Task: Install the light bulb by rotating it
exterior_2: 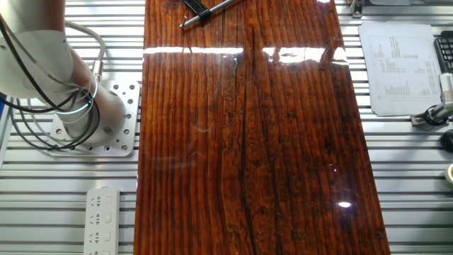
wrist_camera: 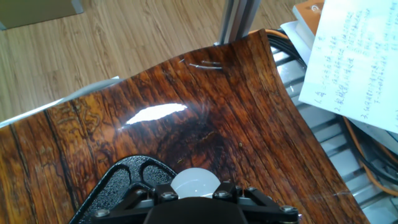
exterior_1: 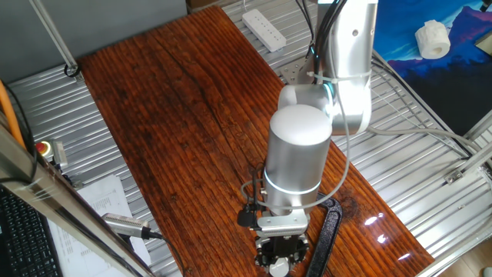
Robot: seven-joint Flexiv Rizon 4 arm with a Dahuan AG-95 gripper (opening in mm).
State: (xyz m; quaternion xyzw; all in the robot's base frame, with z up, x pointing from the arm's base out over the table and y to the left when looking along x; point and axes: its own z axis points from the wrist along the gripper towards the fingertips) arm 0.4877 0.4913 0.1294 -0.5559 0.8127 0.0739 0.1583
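Observation:
The light bulb [wrist_camera: 194, 180] shows as a small white dome at the bottom of the hand view, held between the dark fingers of my gripper [wrist_camera: 194, 190], which is shut on it. It sits over the black clamp [wrist_camera: 115, 183] on the wooden table. In one fixed view the gripper [exterior_1: 280, 260] points down at the table's near end, with the bulb [exterior_1: 278, 267] showing white at its tip and the clamp's arm [exterior_1: 327, 231] beside it. The bulb's screw base is hidden. In the other fixed view only the clamp's end [exterior_2: 198, 8] shows at the top edge.
A white power strip [exterior_1: 264, 29] lies by the arm's base plate [exterior_2: 106, 117]. Printed sheets [wrist_camera: 354, 56] lie off the table's side. A white lumpy cylindrical piece [exterior_1: 432, 38] sits far right. A metal-handled tool [exterior_1: 127, 225] and a red button [exterior_1: 44, 147] are at the left.

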